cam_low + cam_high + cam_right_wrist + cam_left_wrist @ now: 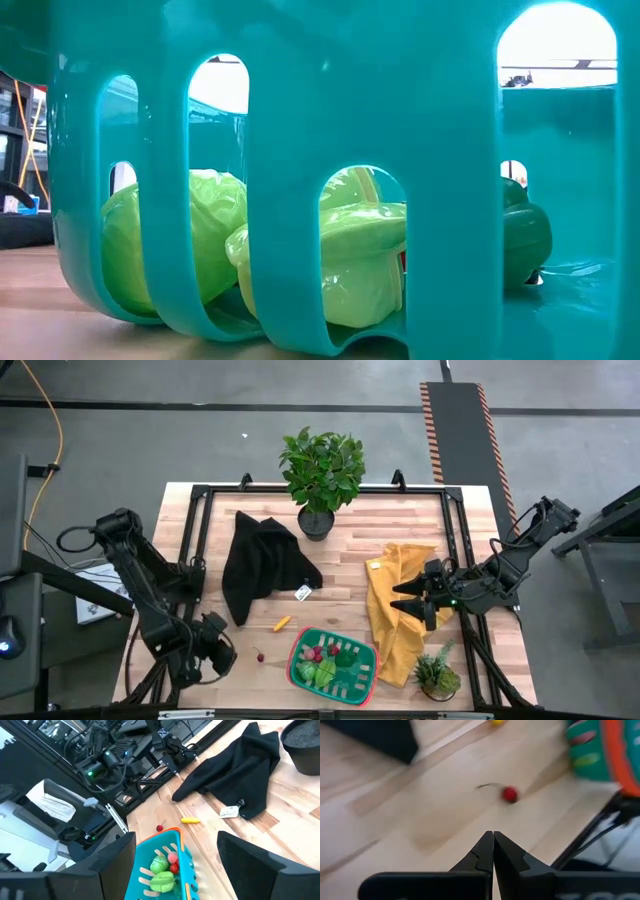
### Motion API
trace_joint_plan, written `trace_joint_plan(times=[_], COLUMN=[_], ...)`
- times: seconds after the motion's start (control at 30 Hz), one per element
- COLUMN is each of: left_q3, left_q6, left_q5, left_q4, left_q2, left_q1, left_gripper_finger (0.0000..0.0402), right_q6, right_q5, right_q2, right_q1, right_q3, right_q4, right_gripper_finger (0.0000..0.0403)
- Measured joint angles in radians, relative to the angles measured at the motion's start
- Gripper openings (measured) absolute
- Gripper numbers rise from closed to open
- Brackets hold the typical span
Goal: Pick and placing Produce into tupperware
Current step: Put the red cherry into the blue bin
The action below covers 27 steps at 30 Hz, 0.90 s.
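Note:
The tupperware (pixel 352 682), green with a red rim, stands on the table near its near edge and holds lime-green, dark green, red and pink produce (pixel 322 660). The low view looks through its slotted wall (pixel 280 200) at lime-green pieces (pixel 360 260). A red cherry (pixel 260 656) and a small yellow piece (pixel 283 623) lie on the wood to its left. My left gripper (pixel 228 650) is shut, low near the cherry (pixel 509 794), apart from it. My right gripper (pixel 400 598) is open above the yellow cloth (pixel 385 625), right of the tupperware (pixel 172 845).
A black cloth (pixel 260 565) with a white tag lies left of centre. A large potted plant (pixel 322 470) stands at the far edge, and a small one (pixel 437 675) at the near right corner. A black frame (pixel 200 530) runs round the table top.

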Motion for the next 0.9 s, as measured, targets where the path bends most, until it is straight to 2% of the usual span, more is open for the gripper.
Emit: trace_joint_plan(times=[0.13,0.3,0.6,0.9], left_q3=[0.006,0.056,0.167,0.237], left_q6=[-0.042,-0.026,0.027,0.014], left_q5=[-0.105,-0.089,-0.163,-0.170], left_q4=[0.077,0.084,0.079,0.080], left_q2=[0.058,0.116,0.228,0.352], left_q1=[-0.028,-0.028,-0.028,-0.026], left_gripper_finger=[0.0000,0.0000,0.0000,0.0000], right_q6=[0.006,0.006,0.047,0.051], right_q5=[-0.003,-0.004,-0.004,-0.004], right_q2=[0.000,0.000,0.000,0.000], right_q1=[0.000,0.000,0.000,0.000], right_q3=[0.000,0.000,0.000,0.000], right_q4=[-0.001,-0.003,-0.018,-0.022], right_gripper_finger=[0.0270,0.0270,0.0270,0.0270])
